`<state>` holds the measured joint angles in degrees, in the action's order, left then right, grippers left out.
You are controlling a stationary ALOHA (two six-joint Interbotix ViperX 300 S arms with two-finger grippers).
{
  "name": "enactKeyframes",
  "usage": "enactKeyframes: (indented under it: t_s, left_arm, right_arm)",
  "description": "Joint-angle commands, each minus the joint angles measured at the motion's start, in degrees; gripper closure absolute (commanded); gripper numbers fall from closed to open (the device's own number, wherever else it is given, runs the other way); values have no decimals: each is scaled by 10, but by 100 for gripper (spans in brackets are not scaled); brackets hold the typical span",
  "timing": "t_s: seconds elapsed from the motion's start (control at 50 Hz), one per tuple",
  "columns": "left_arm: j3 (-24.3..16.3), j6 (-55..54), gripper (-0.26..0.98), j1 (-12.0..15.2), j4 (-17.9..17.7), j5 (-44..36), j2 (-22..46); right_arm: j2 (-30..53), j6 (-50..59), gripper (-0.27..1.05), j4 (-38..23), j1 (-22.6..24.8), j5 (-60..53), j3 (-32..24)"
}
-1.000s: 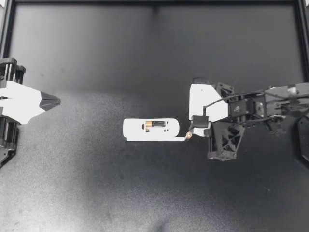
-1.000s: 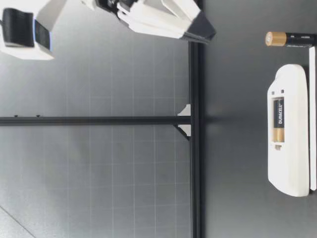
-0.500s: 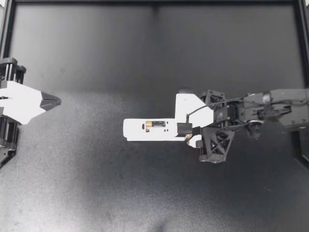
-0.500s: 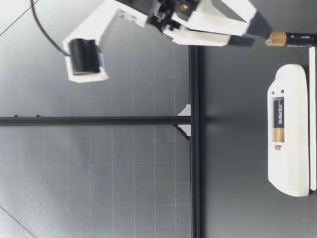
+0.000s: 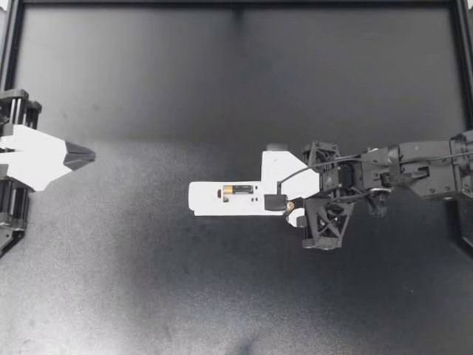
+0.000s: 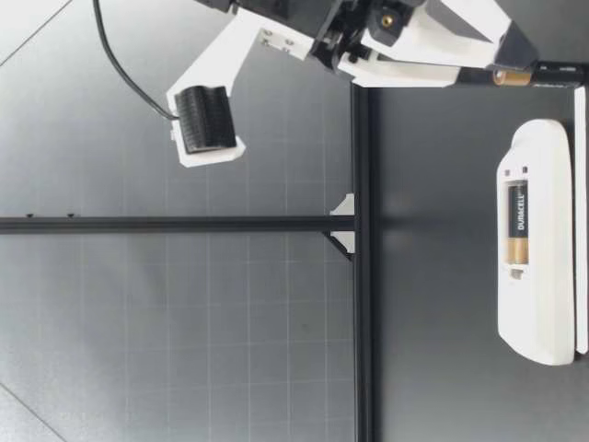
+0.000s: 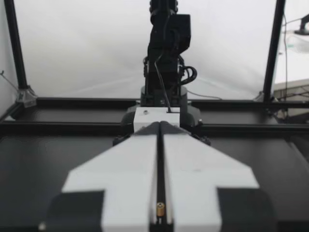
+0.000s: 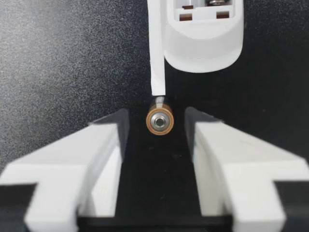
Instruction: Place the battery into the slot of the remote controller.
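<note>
The white remote controller lies face down mid-table, one battery seated in its open slot. A second, loose battery stands upright on the table just off the remote's right end. My right gripper is open and straddles it. In the right wrist view the battery's copper end sits between the fingers with a gap on each side, and the remote is right ahead. The low view shows my right gripper down at the loose battery. My left gripper is shut at the far left.
A thin white strip runs along the remote's side and ends right at the loose battery. Black frame rails border the dark table. In the left wrist view the shut left gripper points across the table at the other arm.
My right gripper has come down, so its fingers now stand on either side of the loose battery. The left arm, remote and batteries have not moved.
</note>
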<state>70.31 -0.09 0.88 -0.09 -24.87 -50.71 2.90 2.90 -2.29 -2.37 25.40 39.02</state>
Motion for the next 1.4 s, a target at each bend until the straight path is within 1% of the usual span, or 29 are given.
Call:
enactKeyframes:
  t_s: [0.0, 0.18, 0.52, 0.64, 0.72, 0.82, 0.88, 0.98, 1.06, 1.14, 1.22, 1.38]
  left_arm:
    - [-7, -1, 87, 2, -1, -5, 5]
    - [-8, -1, 87, 2, -1, -5, 6]
    - [-6, -1, 87, 1, -1, -1, 6]
    - [-6, -5, 87, 2, -2, 3, 13]
    - [-10, -4, 87, 1, -11, 18, 30]
    - [-27, -2, 87, 4, -30, 65, 76]
    - [-41, -2, 87, 7, -33, 100, 110]
    - [-71, -2, 87, 14, -35, 151, 170]
    - [-96, 2, 87, 18, -34, 180, 223]
    - [-115, 4, 87, 24, -33, 195, 270]
    - [-132, 7, 87, 25, -32, 204, 316]
    - [-171, 18, 87, 25, -32, 215, 405]
  right_arm:
    - [-5, 0, 38, -1, -4, -4, -13]
    - [1, 0, 45, -1, -4, -4, -15]
    - [3, 0, 69, -1, -4, 4, -21]
    - [-3, 1, 73, 1, -4, 6, -21]
    - [-12, 2, 74, 1, -3, 2, -21]
    - [-33, 8, 74, 2, -3, -17, -16]
    - [-43, 11, 74, 2, -4, -44, -8]
    - [-56, 17, 74, 2, -3, -122, 17]
    - [-62, 22, 74, 2, -3, -206, 39]
    - [-56, 25, 74, 2, -5, -299, 62]
    - [-48, 25, 74, 2, -11, -368, 78]
    - [-20, 23, 74, 2, -28, -470, 102]
